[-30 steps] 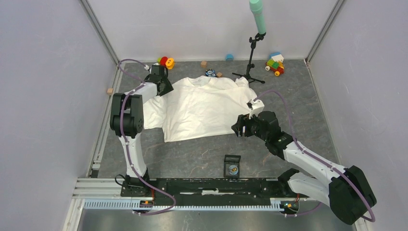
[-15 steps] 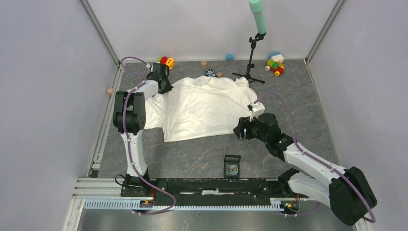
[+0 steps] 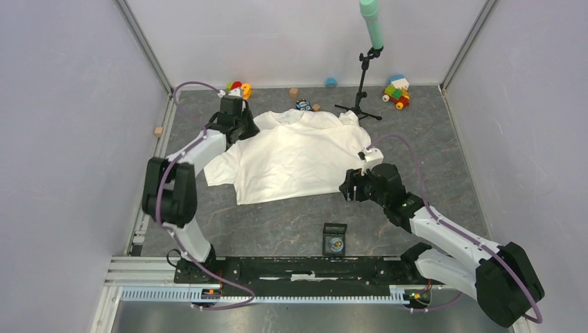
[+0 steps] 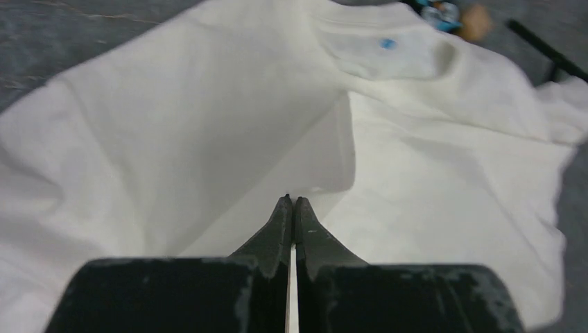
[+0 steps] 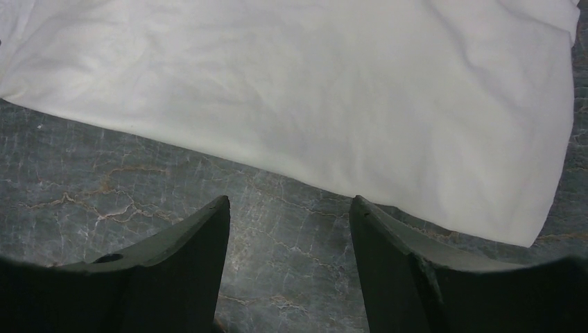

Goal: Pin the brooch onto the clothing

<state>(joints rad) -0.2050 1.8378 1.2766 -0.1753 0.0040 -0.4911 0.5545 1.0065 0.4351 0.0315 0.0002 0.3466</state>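
Note:
The clothing (image 3: 298,156) is a white T-shirt lying flat on the grey floor with a plain side up; no print shows. My left gripper (image 3: 240,130) is at its left shoulder, shut on a raised fold of the cloth (image 4: 326,159), its tips (image 4: 292,201) pressed together with a thin white layer between them. My right gripper (image 3: 344,186) hovers open and empty over bare floor just off the shirt's lower right hem (image 5: 333,83); its fingers (image 5: 201,236) stand wide apart. The brooch (image 3: 335,243), a small bluish disc, sits in a black square holder (image 3: 335,228) near the front.
A microphone stand (image 3: 362,83) stands just beyond the shirt's right shoulder. A small black-and-blue toy (image 3: 303,105) lies by the collar. Coloured toys (image 3: 396,91) and rings (image 3: 239,88) sit along the back wall. A wooden block (image 3: 159,131) lies far left.
My left arm's elbow has swung down and left, and its gripper has shut on the shoulder cloth; the left sleeve lies much as before. My right gripper drifted slightly toward me.

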